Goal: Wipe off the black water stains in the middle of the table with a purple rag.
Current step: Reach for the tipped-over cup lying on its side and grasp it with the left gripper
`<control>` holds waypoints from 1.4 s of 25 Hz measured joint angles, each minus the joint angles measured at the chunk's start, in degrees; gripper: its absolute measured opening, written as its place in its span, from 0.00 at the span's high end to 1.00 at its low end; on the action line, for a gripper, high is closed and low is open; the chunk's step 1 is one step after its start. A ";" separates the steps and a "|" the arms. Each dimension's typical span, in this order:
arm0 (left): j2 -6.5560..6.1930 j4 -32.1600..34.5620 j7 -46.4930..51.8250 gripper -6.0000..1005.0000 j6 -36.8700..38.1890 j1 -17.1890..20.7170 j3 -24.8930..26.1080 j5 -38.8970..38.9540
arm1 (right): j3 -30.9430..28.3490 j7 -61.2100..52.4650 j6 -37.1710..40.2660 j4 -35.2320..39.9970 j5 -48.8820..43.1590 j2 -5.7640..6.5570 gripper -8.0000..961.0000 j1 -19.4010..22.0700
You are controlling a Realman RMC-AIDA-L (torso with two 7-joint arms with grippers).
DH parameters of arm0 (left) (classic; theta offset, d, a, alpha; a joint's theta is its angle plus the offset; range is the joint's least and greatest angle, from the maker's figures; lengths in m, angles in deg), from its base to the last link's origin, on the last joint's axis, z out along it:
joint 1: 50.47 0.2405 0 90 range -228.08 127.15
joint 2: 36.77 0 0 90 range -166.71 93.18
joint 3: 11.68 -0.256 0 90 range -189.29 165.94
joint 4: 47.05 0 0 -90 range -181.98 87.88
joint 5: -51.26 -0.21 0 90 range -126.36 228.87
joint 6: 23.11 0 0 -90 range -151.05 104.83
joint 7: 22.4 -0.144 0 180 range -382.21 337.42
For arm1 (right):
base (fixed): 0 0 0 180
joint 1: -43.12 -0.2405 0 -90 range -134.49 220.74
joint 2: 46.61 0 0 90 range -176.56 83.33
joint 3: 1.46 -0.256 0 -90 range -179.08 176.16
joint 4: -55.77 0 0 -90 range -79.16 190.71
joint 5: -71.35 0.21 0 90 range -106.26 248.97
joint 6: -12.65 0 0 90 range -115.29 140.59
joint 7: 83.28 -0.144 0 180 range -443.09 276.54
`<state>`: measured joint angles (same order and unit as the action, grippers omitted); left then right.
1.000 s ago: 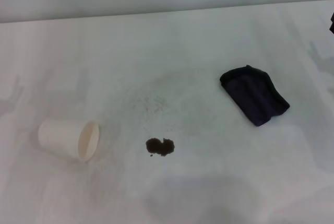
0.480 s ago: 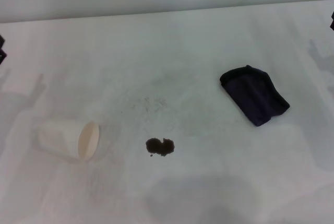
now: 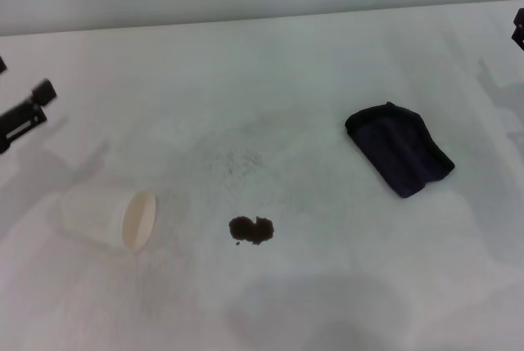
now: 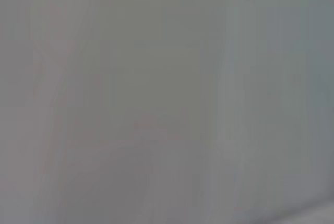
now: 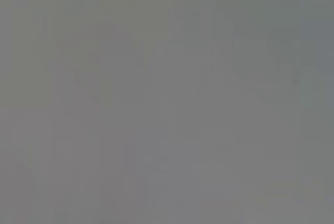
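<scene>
The black water stain [image 3: 250,230] is a small dark lobed blotch on the white table [image 3: 270,81], near the front middle. The purple rag [image 3: 399,158] lies rumpled and flat to the stain's right and a little farther back. My left gripper [image 3: 33,110] reaches in from the left edge, above and behind the cup and far from the rag. Only a black sliver of my right gripper [image 3: 519,28] shows at the right edge, well behind the rag. Neither gripper touches anything. Both wrist views show only plain grey.
A white paper cup [image 3: 110,218] lies on its side left of the stain, its mouth facing the stain. Faint grey specks [image 3: 233,159] mark the table behind the stain. A grey wall runs along the table's far edge.
My left gripper has come in from the left edge toward the table's middle. The right gripper's sliver has barely shifted. Rag, stain and cup have not moved.
</scene>
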<state>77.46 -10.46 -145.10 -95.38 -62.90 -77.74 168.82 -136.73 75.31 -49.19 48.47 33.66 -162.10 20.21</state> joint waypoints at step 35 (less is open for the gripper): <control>4.51 48.91 19.70 0.13 -25.96 -7.19 9.95 -78.27 | -0.08 -3.77 -6.12 5.73 6.68 -0.69 0.09 0.12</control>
<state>81.97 38.45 -125.39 -121.34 -70.08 -67.79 90.55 -136.80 71.53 -55.31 54.20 40.34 -162.78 20.33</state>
